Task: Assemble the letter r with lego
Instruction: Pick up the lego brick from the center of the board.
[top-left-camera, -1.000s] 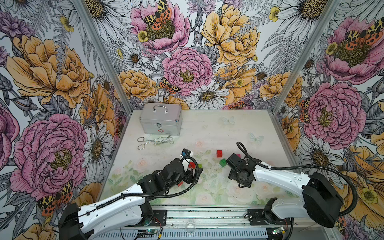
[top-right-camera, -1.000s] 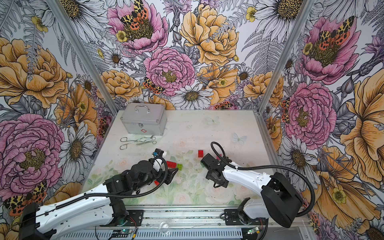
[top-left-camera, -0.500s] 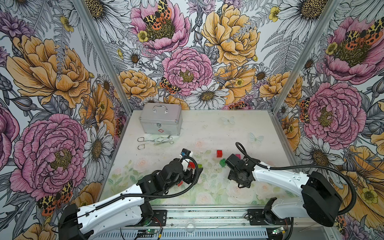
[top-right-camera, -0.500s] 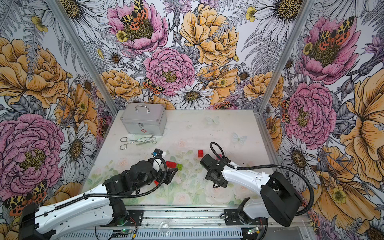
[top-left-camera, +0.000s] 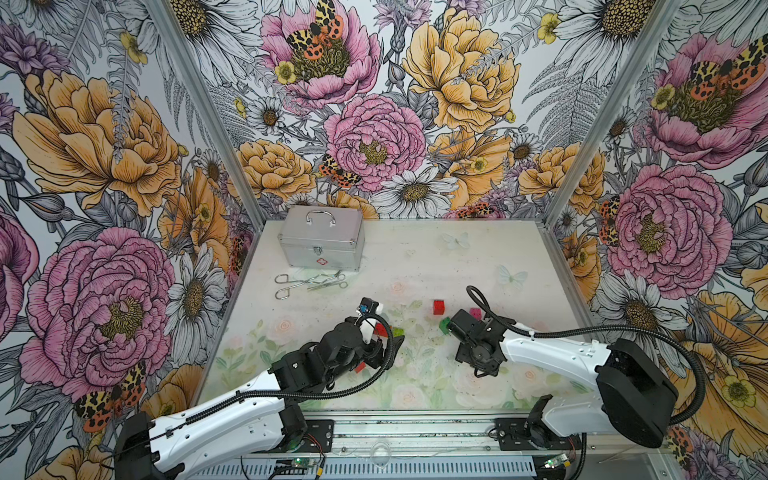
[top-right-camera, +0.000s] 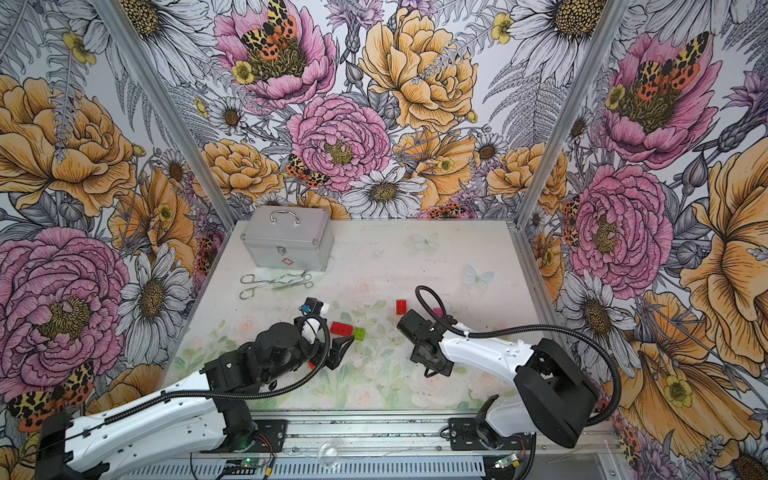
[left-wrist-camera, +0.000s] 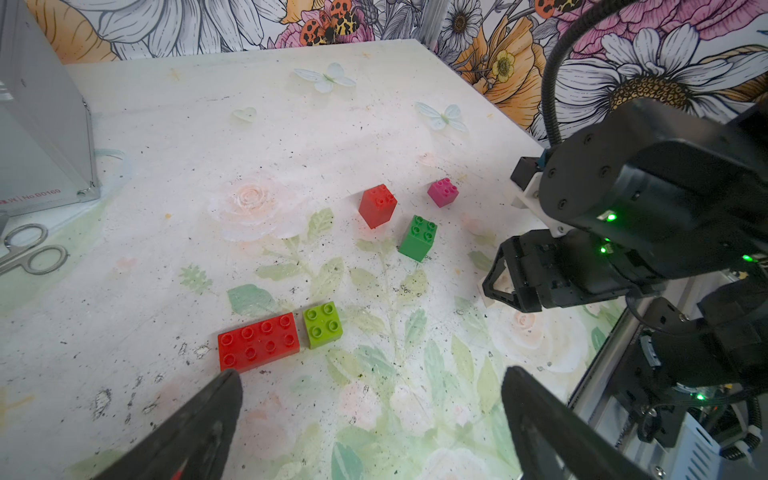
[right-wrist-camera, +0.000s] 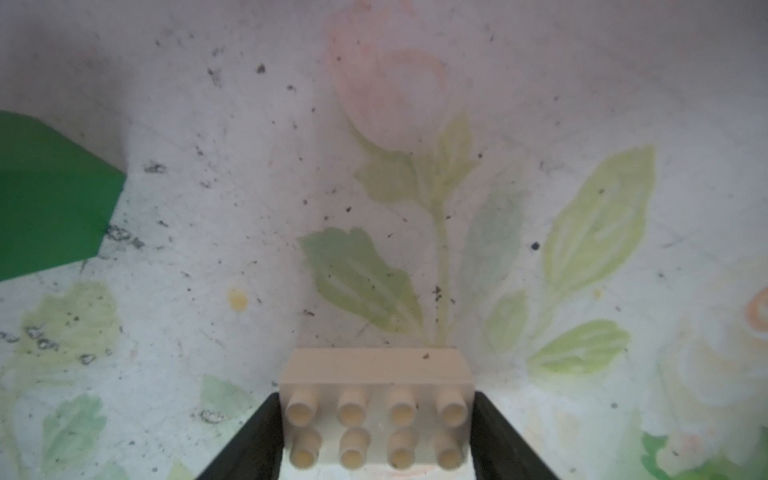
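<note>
Seen in both top views: left gripper (top-right-camera: 338, 351) low beside a long red brick (top-right-camera: 341, 328) and lime brick (top-right-camera: 359, 333), right gripper (top-left-camera: 476, 368) pointing down near the dark green brick (top-left-camera: 444, 325), tall red brick (top-left-camera: 438, 306) and pink brick (top-left-camera: 475, 311). From the left wrist: fingers (left-wrist-camera: 199, 415) spread wide, grasping nothing, just short of the long red brick. From the right wrist: fingers (right-wrist-camera: 257, 436) clamped against both ends of a white brick (right-wrist-camera: 376, 365).
</note>
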